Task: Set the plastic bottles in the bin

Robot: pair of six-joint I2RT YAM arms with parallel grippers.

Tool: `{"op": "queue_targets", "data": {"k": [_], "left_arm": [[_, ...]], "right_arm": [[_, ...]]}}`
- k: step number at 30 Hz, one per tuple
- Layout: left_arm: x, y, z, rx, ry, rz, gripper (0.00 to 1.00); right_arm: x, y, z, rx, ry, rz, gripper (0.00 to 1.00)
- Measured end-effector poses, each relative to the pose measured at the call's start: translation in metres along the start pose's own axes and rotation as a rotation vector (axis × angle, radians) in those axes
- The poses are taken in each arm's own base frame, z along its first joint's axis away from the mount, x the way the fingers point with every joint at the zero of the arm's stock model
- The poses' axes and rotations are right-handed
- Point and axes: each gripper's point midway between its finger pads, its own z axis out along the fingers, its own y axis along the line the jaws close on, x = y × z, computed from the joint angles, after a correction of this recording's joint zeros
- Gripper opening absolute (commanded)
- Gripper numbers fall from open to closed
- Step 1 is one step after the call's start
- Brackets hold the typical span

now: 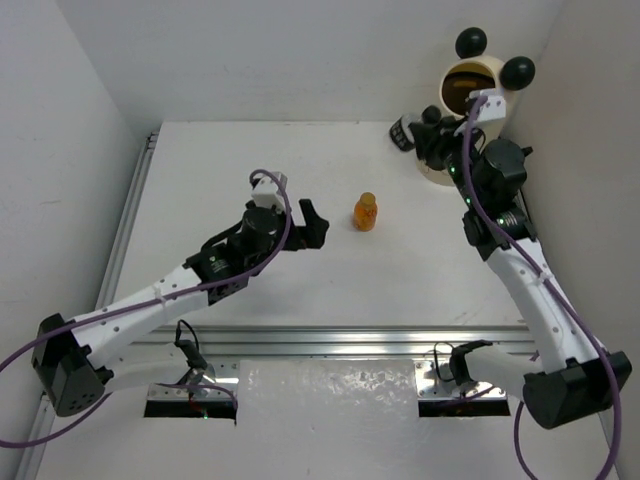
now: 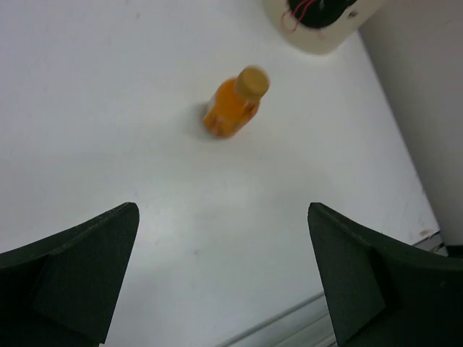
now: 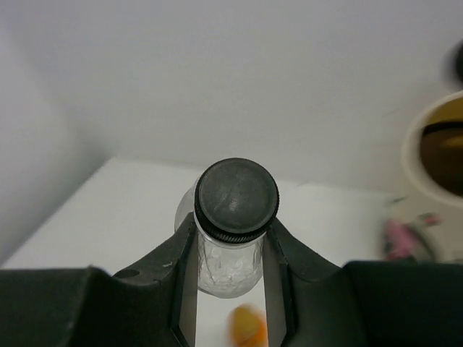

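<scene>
Progress is judged to be well along but not complete: only two bottles can be seen outside the bin (image 1: pixel 494 70), and neither has yet been dropped in. The bin is stood at the far right corner of the table (image 1: pixel 250 160), with its round opening turned up and its two black ears (image 1: pixel 471 42) at the rim. A dark amber interior is shown, but what lies inside cannot be made out, so the number of bottles already delivered cannot be told. A clear bottle (image 3: pixel 226 271) with a black cap (image 3: pixel 236 196) is held by the right pincer (image 3: pixel 228 242), whose fingers are closed against the neck just under the cap on both sides. In the overhead view this bottle is seen just beside the bin's left wall, short of the opening and not over it. An orange bottle (image 1: pixel 366 211) is stood upright near the middle of the table, well apart from the bin and touched by nothing. The left pincer (image 1: pixel 312 226) is spread wide and nothing is held in it; it is pointed at the orange bottle from the left and poised near it, with a gap between. What is left, as far as can be judged, is for the clear bottle to be lifted over the rim and released, and for the orange bottle to be grasped and taken to the far right corner in turn
</scene>
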Motion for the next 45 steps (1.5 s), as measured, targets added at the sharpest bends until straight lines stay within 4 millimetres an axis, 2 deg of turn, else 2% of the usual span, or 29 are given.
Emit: {"op": "queue_targets", "data": {"k": [3, 4, 5, 7, 9, 12, 17, 18, 20, 21, 26, 29, 32, 35, 37, 39, 40, 42, 43, 45], "left_arm": [[0.028, 0.028, -0.013, -0.066, 0.059, 0.005, 1.00], [0.033, 0.031, -0.015, -0.073, 0.069, 0.007, 1.00], [0.044, 0.038, -0.017, -0.090, 0.098, 0.016, 1.00], [0.054, 0.043, -0.016, -0.104, 0.130, 0.028, 1.00], [0.061, 0.046, -0.013, -0.115, 0.150, 0.036, 1.00], [0.068, 0.049, -0.009, -0.125, 0.167, 0.044, 1.00], [0.078, 0.046, -0.002, -0.096, 0.177, 0.049, 1.00], [0.078, 0.044, 0.000, -0.088, 0.177, 0.051, 1.00], [0.078, 0.041, 0.004, -0.071, 0.173, 0.053, 1.00], [0.078, 0.039, 0.006, -0.064, 0.169, 0.056, 1.00], [0.070, 0.028, 0.014, -0.029, 0.149, 0.066, 1.00], [0.057, 0.015, 0.021, -0.011, 0.133, 0.066, 1.00], [0.036, 0.009, 0.022, -0.033, 0.094, 0.033, 1.00], [0.020, 0.026, 0.013, -0.179, 0.061, -0.050, 1.00], [0.011, 0.043, -0.001, -0.287, 0.039, -0.103, 1.00], [0.004, 0.059, -0.019, -0.374, 0.018, -0.138, 1.00], [0.000, 0.068, -0.033, -0.416, 0.008, -0.150, 1.00], [-0.006, 0.080, -0.056, -0.451, -0.005, -0.148, 1.00], [-0.011, 0.084, -0.067, -0.456, -0.015, -0.145, 1.00], [-0.022, 0.090, -0.091, -0.441, -0.045, -0.132, 1.00]], "right_arm": [[-0.031, -0.053, 0.021, 0.226, -0.095, -0.172, 0.00], [-0.036, -0.074, 0.029, 0.302, -0.111, -0.226, 0.00], [-0.038, -0.094, 0.036, 0.373, -0.114, -0.273, 0.00], [-0.036, -0.135, 0.050, 0.496, -0.085, -0.366, 0.00], [-0.033, -0.166, 0.066, 0.581, -0.056, -0.441, 0.02], [-0.031, -0.201, 0.088, 0.673, -0.020, -0.527, 0.04], [-0.034, -0.237, 0.119, 0.762, -0.021, -0.579, 0.11], [-0.032, -0.243, 0.123, 0.769, -0.019, -0.581, 0.30], [-0.022, -0.254, 0.131, 0.780, 0.001, -0.584, 0.82], [-0.016, -0.258, 0.134, 0.782, 0.012, -0.580, 0.98], [0.018, -0.275, 0.142, 0.798, 0.115, -0.570, 0.99], [0.033, -0.272, 0.139, 0.785, 0.169, -0.521, 0.99], [0.042, -0.245, 0.136, 0.677, 0.213, -0.408, 0.99], [0.043, -0.189, 0.114, 0.531, 0.250, -0.279, 0.99], [0.039, -0.141, 0.096, 0.439, 0.256, -0.220, 0.99], [0.045, -0.091, 0.082, 0.342, 0.273, -0.186, 0.99], [0.055, -0.065, 0.077, 0.284, 0.292, -0.169, 0.99], [0.085, -0.035, 0.073, 0.201, 0.353, -0.148, 0.99], [0.109, -0.029, 0.070, 0.178, 0.407, -0.137, 0.99], [0.155, -0.033, 0.065, 0.173, 0.520, -0.125, 0.99]]}}
